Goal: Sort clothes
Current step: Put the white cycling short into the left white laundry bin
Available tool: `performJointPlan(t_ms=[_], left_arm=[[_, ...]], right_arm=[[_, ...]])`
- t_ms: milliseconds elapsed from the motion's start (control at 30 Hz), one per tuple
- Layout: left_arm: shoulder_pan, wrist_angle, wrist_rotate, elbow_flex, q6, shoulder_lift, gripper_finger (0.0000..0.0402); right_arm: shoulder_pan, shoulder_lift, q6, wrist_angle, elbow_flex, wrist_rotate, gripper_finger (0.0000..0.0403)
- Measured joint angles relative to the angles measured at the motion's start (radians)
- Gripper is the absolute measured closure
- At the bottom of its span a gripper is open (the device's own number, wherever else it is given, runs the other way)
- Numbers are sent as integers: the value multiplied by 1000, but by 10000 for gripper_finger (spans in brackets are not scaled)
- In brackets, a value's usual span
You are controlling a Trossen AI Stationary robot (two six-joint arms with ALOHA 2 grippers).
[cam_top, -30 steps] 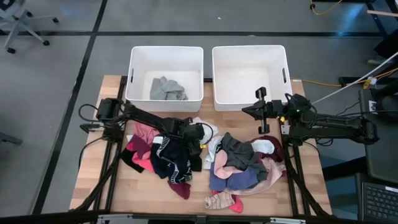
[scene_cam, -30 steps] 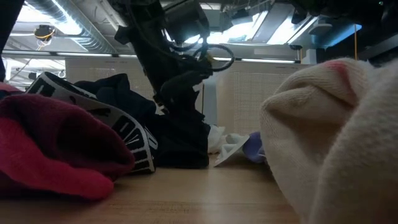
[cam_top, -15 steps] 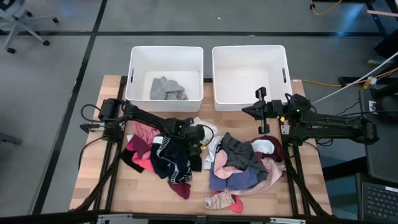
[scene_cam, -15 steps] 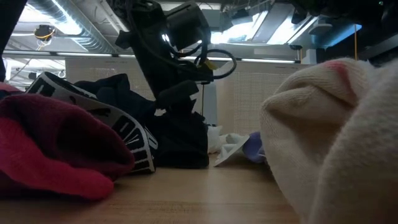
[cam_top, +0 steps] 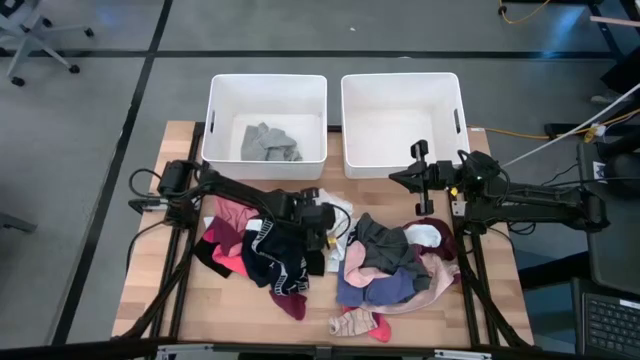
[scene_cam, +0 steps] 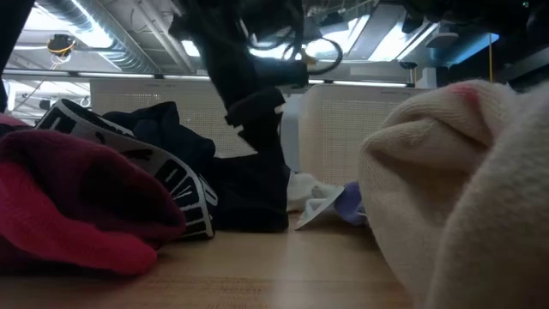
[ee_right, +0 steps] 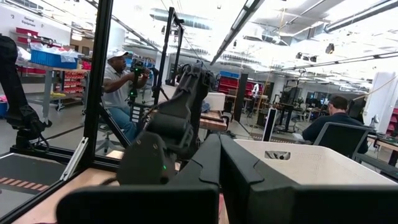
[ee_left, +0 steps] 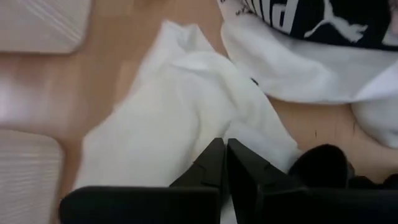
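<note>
Two grippers (cam_top: 326, 226) (cam_top: 414, 176) pinched closed — left on white garment (ee_left: 180, 124)

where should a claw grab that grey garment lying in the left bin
Grip the grey garment at its bunched, raised folds near the middle, coming straight down from above. It lies crumpled on the floor of the left bin, whose walls block any sideways approach; the folds look easier to pinch than a flat edge.

Soft cloth clothes (cam_top: 385, 262), smooth plastic bins (cam_top: 401, 90), matt wood tabletop (cam_top: 228, 307)
</note>
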Motion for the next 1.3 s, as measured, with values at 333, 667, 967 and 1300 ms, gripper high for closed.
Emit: performJointPlan(t_ms=[333,667,967,1300], left_arm=[[-49,-152,-182,145,72,-4,399],[-59,-173,-263,159,98,-169,398],[-46,-151,-370,159,160,-331,398],[-2,-37,-415,159,284,-500,398]], right_arm=[[0,0,0,-4,0,0,397],[0,0,0,-6,0,0,397],[0,0,0,-5,0,0,397],[0,0,0,-5,0,0,397]])
